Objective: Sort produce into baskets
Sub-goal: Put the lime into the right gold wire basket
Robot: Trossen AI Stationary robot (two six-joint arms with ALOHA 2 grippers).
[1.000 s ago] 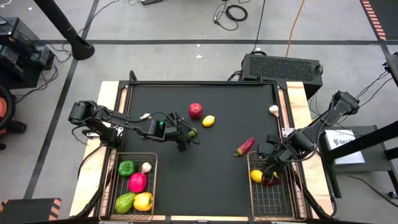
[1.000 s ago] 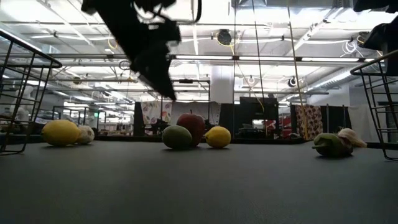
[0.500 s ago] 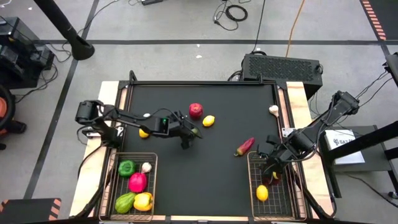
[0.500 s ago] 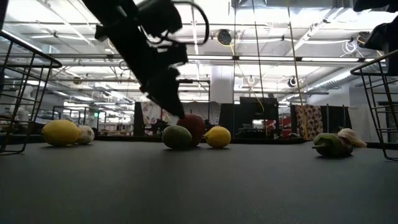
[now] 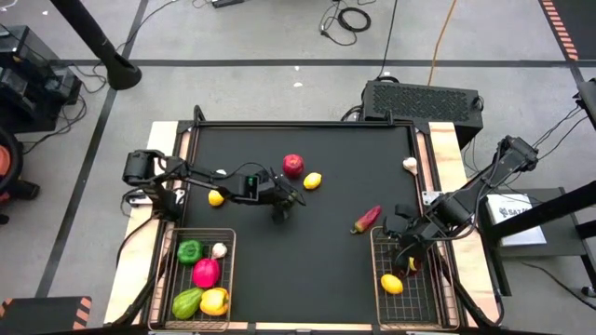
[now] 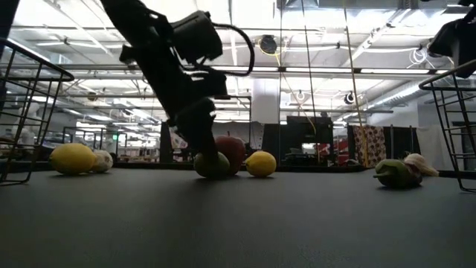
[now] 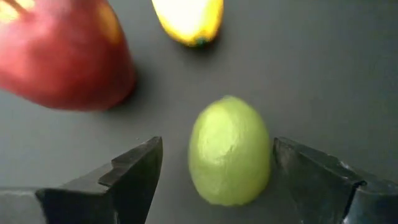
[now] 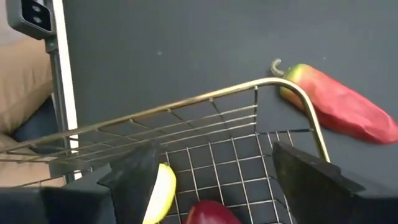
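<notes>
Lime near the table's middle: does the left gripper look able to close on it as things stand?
Probably yes. The left gripper is open with one finger on each side of the lime, and nothing lies between them. The red apple and a lemon sit just beyond, clear of the fingers.

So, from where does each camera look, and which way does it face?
High view: above, straight down; both arms, left basket.
Low view: table level, across; left arm over lime.
Left wrist view: past open left gripper, lime between.
Right wrist view: past open right gripper into right basket.
Shared: lime, apple.
</notes>
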